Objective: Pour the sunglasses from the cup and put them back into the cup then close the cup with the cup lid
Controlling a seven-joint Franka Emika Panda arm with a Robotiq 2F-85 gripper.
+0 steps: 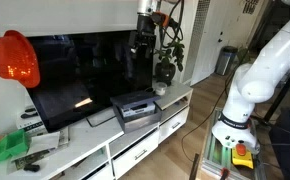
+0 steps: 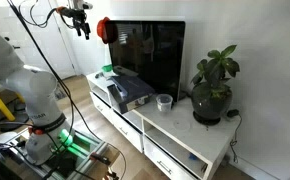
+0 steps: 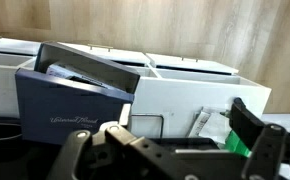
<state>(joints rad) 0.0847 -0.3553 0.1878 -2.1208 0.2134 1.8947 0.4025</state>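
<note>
A small clear cup stands on the white sideboard between the TV and the plant; it also shows in an exterior view. I cannot make out sunglasses, but a clear cup lid lies in front of the plant. My gripper hangs high in the air, well above the sideboard's far end and far from the cup; it also shows in front of the TV. In the wrist view its fingers stand wide apart with nothing between them. The cup is out of the wrist view.
A black TV stands on the sideboard. A blue-grey box lies in front of it. A potted plant, a red-orange object and a green item are also there. The robot base stands on a metal frame.
</note>
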